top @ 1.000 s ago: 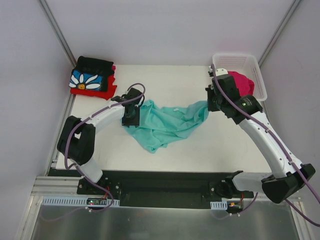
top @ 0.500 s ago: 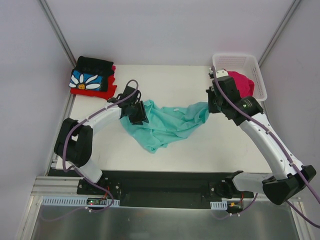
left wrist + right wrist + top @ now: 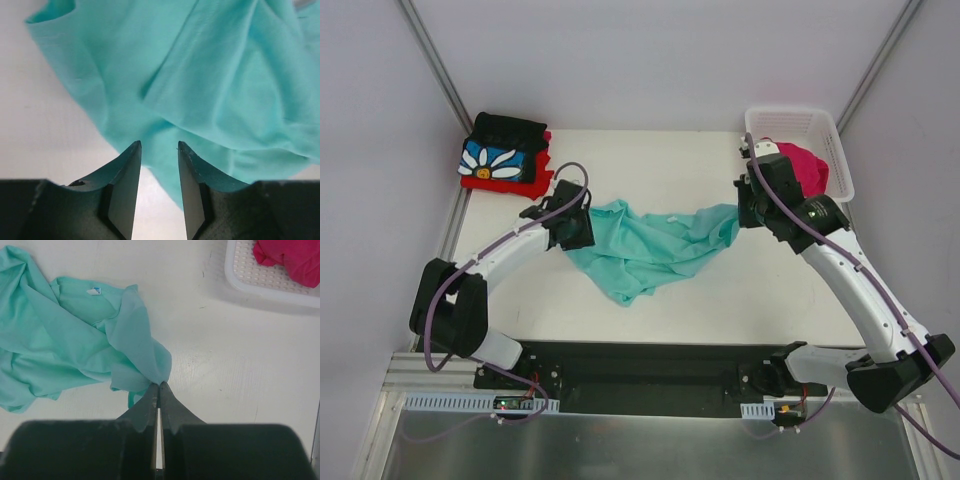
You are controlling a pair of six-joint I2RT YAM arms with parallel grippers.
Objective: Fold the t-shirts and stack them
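We're at the spread-out step on the mint-teal shirt (image 3: 645,245). It lies crumpled in the middle of the bench (image 3: 770,290), not flat and not folded. The right gripper (image 3: 745,212) is clenched on the shirt's right-hand corner, and its wrist view shows cloth bunched right at its tip. The left gripper (image 3: 570,228) sits over the shirt's left edge with its jaws parted. Teal cloth and bare bench show through the gap in its wrist view and nothing is pinched, so we read it as released.

The black daisy shirt (image 3: 503,158) lies folded on the red shirt (image 3: 480,183) at the far-left corner, so two look done. The magenta-pink shirt (image 3: 805,165) sits loose in the white basket (image 3: 790,112), far right, not yet taken.

Next move, our call: the left gripper drops onto one edge layer at the left side and closes, opposite the right grip. Then both pull apart to tension the cloth and lay it flat. Layers overlap just ahead of the left gripper, so catching several folds at once is the risk. We can't tell sleeve from hem at either end. A neck label (image 3: 94,290) shows near the far edge.
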